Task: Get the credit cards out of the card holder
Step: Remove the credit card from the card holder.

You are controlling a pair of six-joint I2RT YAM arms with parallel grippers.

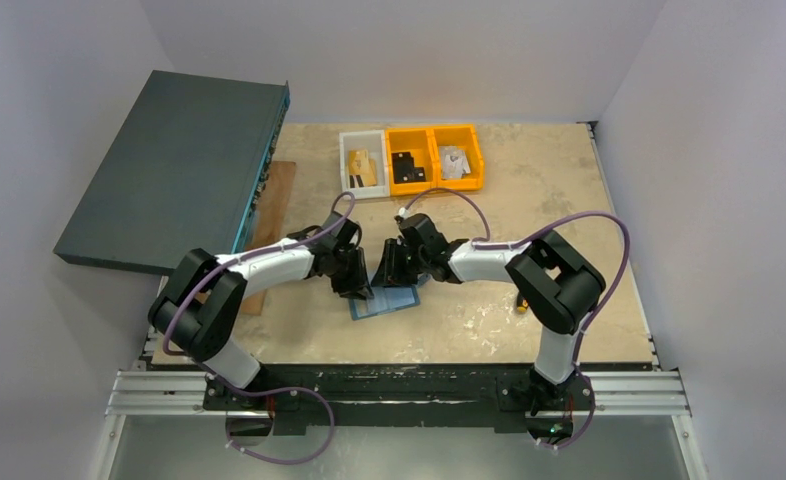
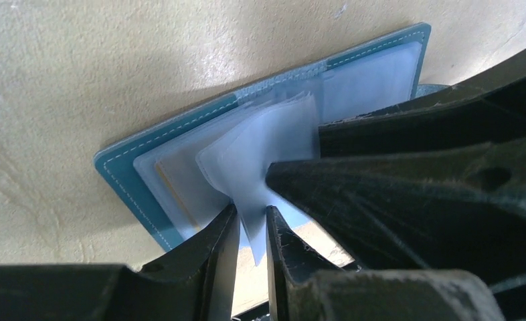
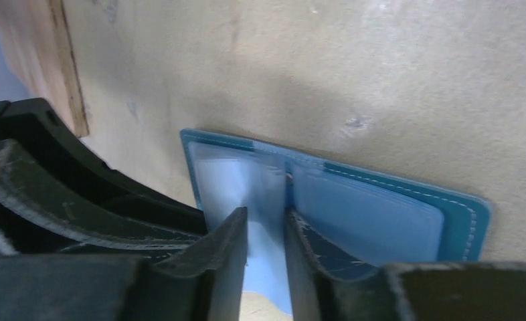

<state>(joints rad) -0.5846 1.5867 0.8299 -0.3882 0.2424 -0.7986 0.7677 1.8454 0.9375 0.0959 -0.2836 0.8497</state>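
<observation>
Lying open, the card holder [image 1: 384,302] is running lengthwise left-right, equally near either side; left gripper [image 2: 252,234] is closing around its raised sleeve [image 2: 270,137], right gripper [image 3: 267,254] is straddling another, clamping undeterminable.

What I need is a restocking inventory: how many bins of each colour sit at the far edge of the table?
white bin: 1
orange bins: 2
Total: 3
</observation>
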